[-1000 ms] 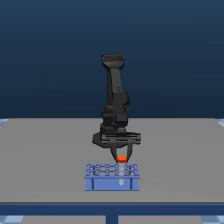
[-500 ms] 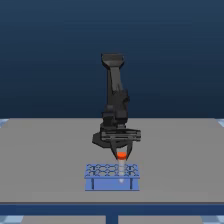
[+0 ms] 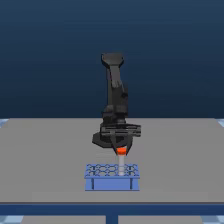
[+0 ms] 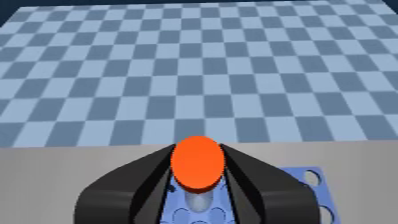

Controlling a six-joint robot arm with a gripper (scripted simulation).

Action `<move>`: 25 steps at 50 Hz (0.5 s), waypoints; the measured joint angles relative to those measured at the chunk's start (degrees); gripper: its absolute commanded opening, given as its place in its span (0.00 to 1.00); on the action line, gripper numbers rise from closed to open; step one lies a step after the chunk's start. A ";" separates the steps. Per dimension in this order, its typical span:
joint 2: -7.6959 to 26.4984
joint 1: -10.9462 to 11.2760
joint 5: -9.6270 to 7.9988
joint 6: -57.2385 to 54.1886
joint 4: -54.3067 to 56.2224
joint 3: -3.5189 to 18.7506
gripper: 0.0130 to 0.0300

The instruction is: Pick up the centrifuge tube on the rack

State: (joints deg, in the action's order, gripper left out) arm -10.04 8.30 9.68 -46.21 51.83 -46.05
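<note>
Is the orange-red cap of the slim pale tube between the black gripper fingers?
Yes: in the wrist view, the tube's orange-red cap sits between the two black gripper fingers, above the blue rack.

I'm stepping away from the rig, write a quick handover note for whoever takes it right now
Gripper: shut on the centrifuge tube, fingers either side of its orange cap.
Tube: upright, lifted above the rack on the exterior view's right half; whether its lower end is fully clear of the holes is hard to tell.
Rack: on the grey table in front of the arm's base.
Done: tube grasped and partly raised.
Left: lift straight up until the tube is clear of the rack.
</note>
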 measured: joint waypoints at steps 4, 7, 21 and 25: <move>-0.40 0.00 -0.45 -3.53 3.62 0.31 0.00; -0.68 0.00 -0.76 -6.17 6.30 0.52 0.00; -1.75 0.00 -1.80 -19.05 19.05 1.42 0.00; -2.02 0.00 -2.00 -22.68 22.64 1.66 0.00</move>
State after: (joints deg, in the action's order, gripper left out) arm -12.05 8.30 7.68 -68.89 74.48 -44.39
